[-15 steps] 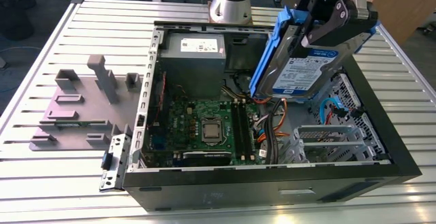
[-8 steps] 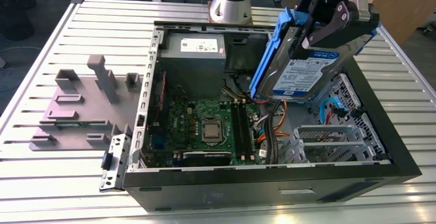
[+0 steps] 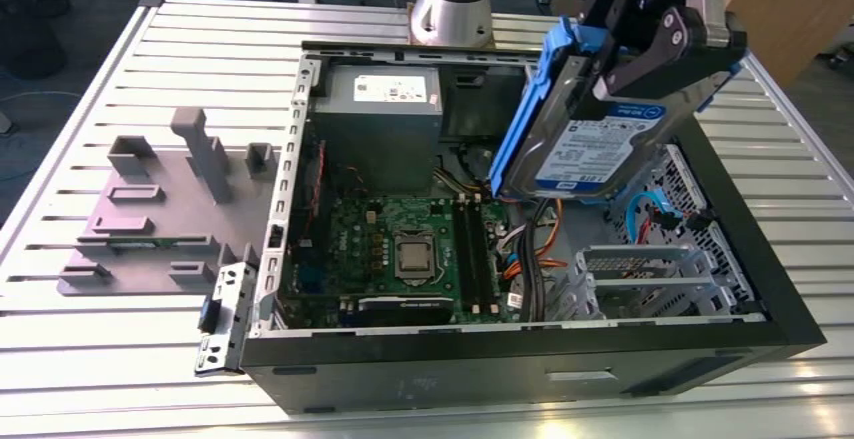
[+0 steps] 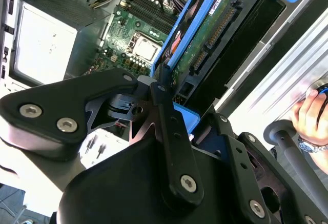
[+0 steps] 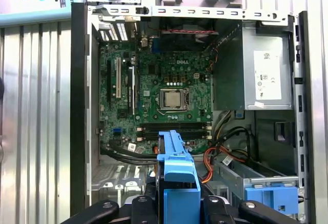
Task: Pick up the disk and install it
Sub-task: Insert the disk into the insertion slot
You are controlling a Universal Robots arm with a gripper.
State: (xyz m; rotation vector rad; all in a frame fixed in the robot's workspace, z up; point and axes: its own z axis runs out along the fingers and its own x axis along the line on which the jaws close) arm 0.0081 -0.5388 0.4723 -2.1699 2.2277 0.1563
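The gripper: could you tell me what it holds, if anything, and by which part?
The gripper holds the disk by its upper end, clamped across its flat faces.

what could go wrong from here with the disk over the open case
The gripper holds the disk tilted above the open case; a slip would likely drop it onto the motherboard. Orange and black cables lie near its lower end and might snag it. A person's hand is close by in the second wrist view.
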